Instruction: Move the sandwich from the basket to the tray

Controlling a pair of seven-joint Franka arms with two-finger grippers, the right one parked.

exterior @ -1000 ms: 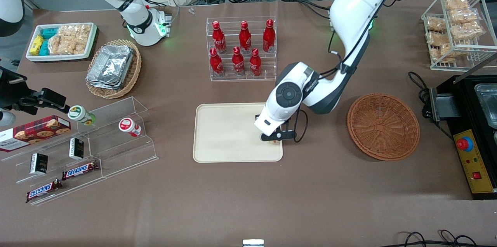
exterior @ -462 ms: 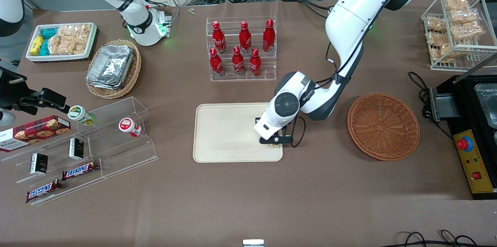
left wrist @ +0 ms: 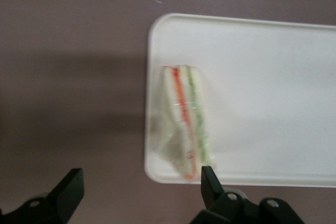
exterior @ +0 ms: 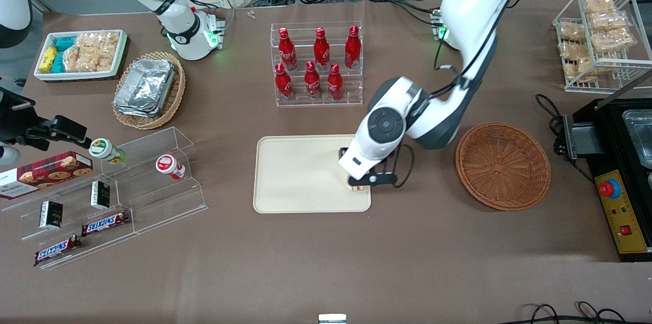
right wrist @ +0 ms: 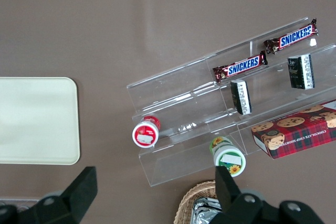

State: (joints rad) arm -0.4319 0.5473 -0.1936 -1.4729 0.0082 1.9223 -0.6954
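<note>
Open hand (left wrist: 139,190) above unlabelled sandwich (left wrist: 186,121) on tray (left wrist: 273,77).

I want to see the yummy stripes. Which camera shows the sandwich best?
The left wrist view: the sandwich lies on the tray with orange and green stripes clear, the open gripper above it. The front view shows only a sliver; the right wrist view, none.

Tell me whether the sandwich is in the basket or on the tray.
On the tray: the sandwich lies near its edge, the open gripper above it; the basket holds nothing.
</note>
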